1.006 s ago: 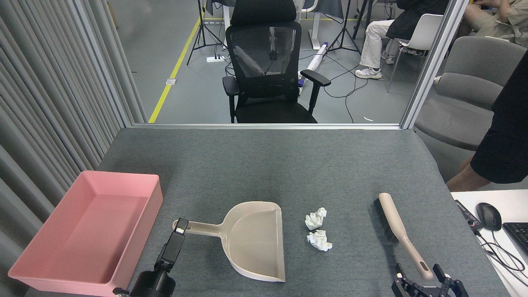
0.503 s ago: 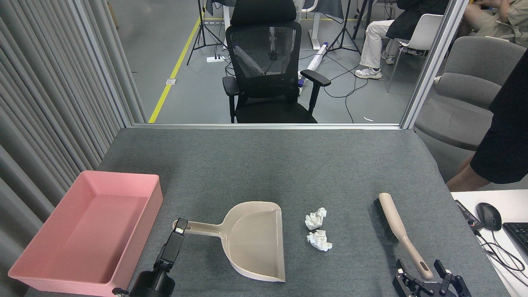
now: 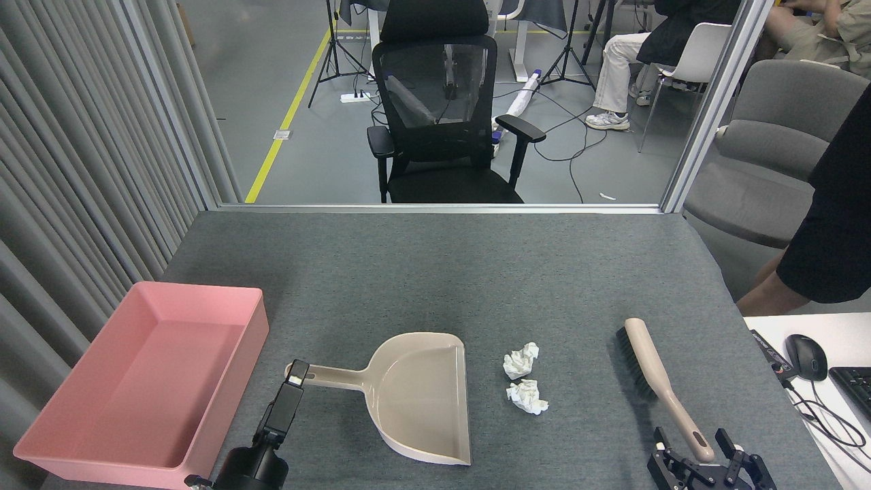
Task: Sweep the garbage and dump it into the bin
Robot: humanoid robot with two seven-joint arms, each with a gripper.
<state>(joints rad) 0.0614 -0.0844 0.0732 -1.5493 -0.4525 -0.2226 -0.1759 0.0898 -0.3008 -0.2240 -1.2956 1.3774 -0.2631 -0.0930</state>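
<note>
Right gripper (image 3: 704, 457) at near edge, black fingers spread wide either side of tip of beige brush handle; contact not resolvable. Beige long-handled brush with black bristles (image 3: 656, 381) flat on grey felt tabletop (image 3: 435, 272). Left gripper (image 3: 294, 384) end-on at end of beige plastic dustpan (image 3: 415, 395) handle; opening impossible to judge. Two crumpled white tissue wads (image 3: 522, 378) between dustpan mouth and brush, just beside dustpan. Shallow pink plastic tray (image 3: 146, 381) at left, empty. Beyond table: black mesh office chair (image 3: 439, 109), grey floor.
</note>
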